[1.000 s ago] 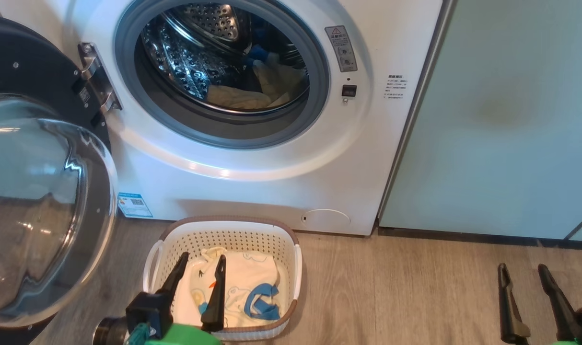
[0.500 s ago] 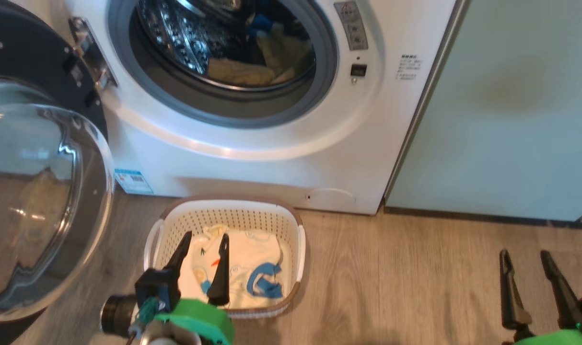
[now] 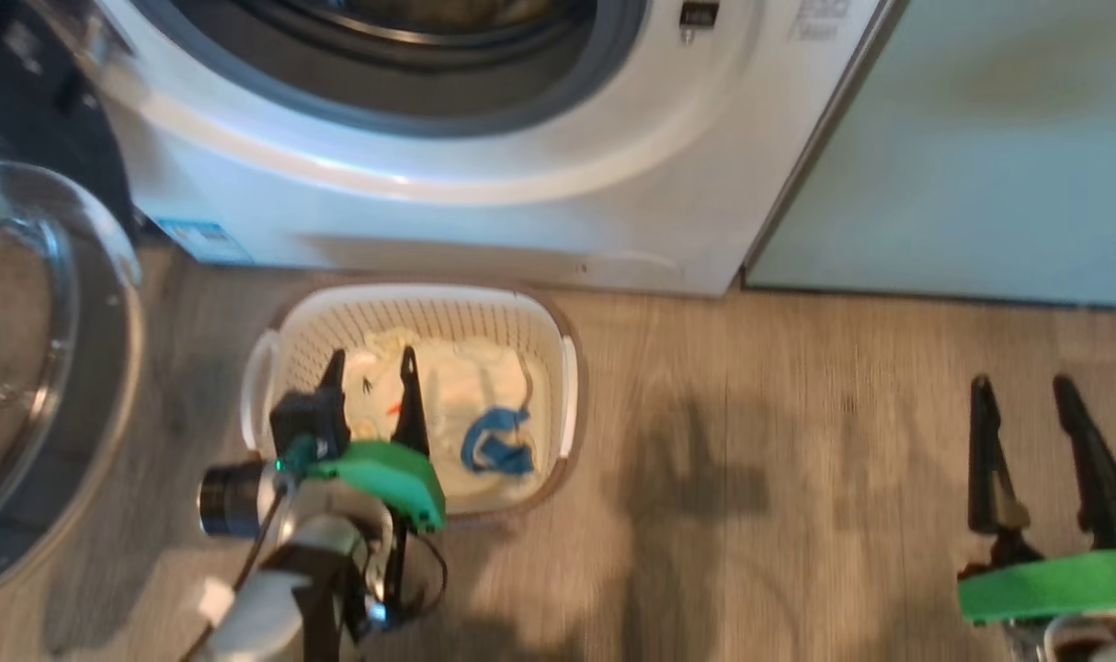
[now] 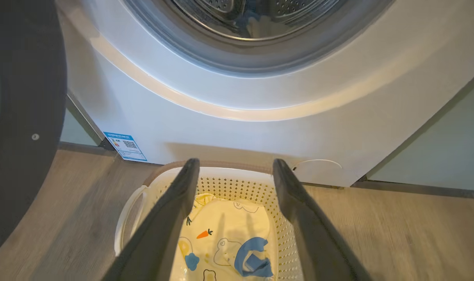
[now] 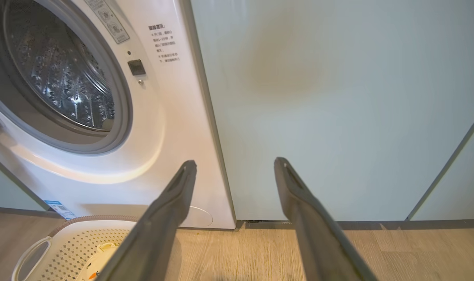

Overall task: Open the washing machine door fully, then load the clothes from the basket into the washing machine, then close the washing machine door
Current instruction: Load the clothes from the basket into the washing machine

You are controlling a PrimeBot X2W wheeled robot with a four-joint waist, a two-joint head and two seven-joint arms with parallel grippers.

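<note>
The basket (image 3: pixel 420 313) stands on the floor in front of the washing machine (image 3: pixel 484 221). In it lie the clothes (image 3: pixel 471 386), cream with small prints, and a blue strappy piece (image 3: pixel 495 443). My left gripper (image 3: pixel 371 360) hangs open over the basket's left half, its fingers pointing mostly forward, toward the washer, and holding nothing. My right gripper (image 3: pixel 1020 386) is open over bare floor, far to the right. The washing machine door (image 3: pixel 108 368) is swung open at the left. Some cloth lies inside the drum (image 4: pixel 256 27).
A pale green cabinet (image 3: pixel 981 147) stands right of the washer, and its front faces my right gripper (image 5: pixel 235 164). Wooden floor (image 3: pixel 779 441) stretches between the basket and the right gripper. The open door's glass bowl (image 3: pixel 16 368) bulges close to my left arm.
The head camera has tilted down, so the washer has slid up the picture. My left gripper stays over the basket's clothes. Both grippers remain open.
</note>
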